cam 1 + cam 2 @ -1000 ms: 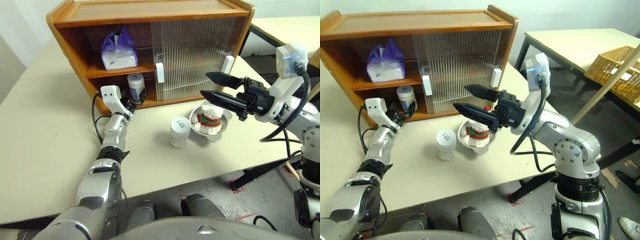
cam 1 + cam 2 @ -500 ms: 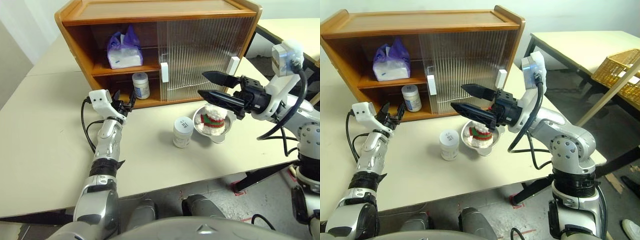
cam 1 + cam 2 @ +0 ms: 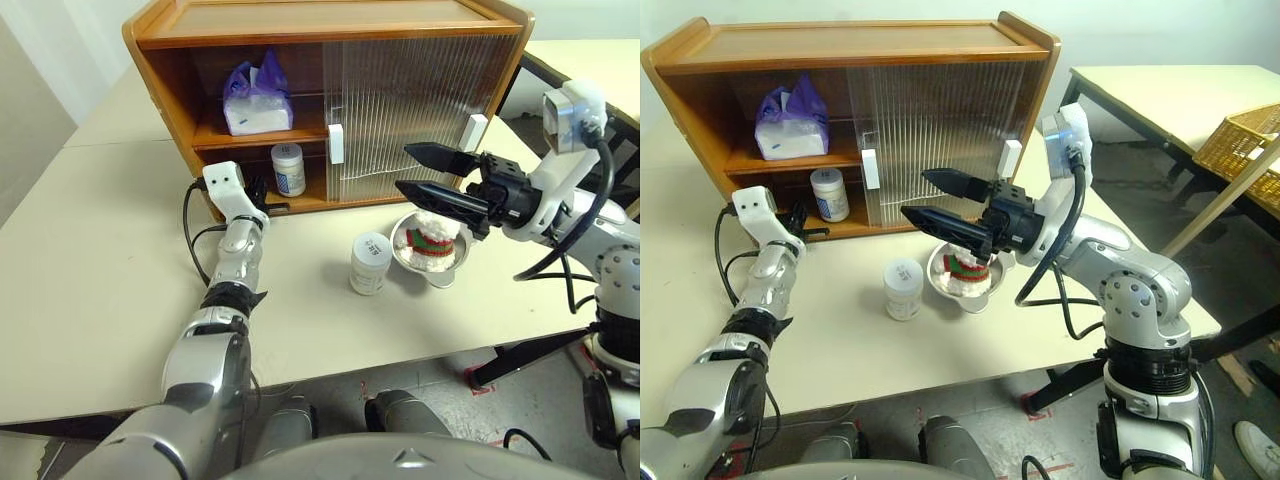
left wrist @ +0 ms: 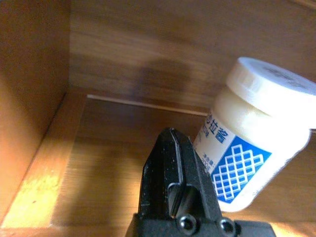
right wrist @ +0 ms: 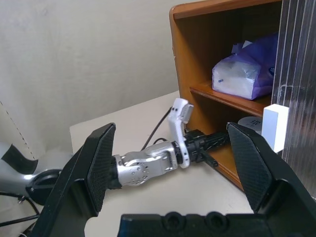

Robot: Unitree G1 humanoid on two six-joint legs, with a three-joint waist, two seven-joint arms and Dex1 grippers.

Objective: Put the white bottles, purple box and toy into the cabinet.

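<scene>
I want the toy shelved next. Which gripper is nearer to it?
Right. The right gripper hangs open just above the toy in its bowl; the left gripper is shut at the cabinet's lower shelf.

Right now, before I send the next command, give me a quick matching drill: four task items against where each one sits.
Items:
1. purple box
2. white bottle with blue label
3. second white bottle
4. toy

Places:
A. in the metal bowl
B. cabinet lower shelf
C. on the table, beside the bowl
D. cabinet upper shelf

Pairs: 1-D, 2-B, 3-C, 4-A
</scene>
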